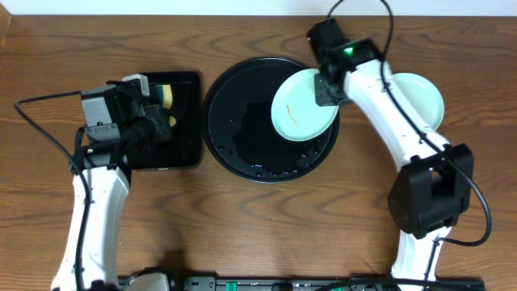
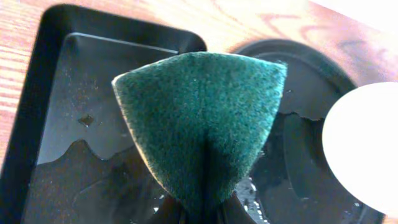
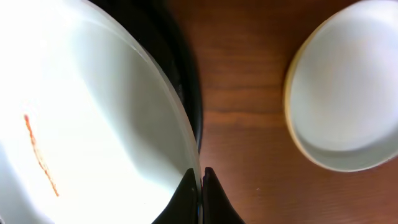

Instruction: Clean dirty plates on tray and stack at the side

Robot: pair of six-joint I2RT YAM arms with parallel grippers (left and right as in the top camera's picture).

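Sponge (image 2: 199, 124) pinched in L gripper (image 2: 200, 211), tips cut off; R gripper (image 3: 201, 186) nips smeared plate (image 3: 81, 124) rim; side plates (image 3: 348, 93) maybe stacked.

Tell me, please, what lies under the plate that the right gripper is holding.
Under the smeared plate, pinched at its rim by the right gripper, lies the round black tray, its wet floor showing beside it. The part directly beneath is covered.

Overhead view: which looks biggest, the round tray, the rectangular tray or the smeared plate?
Biggest to smallest:
1. round tray
2. rectangular tray, partly hidden
3. smeared plate
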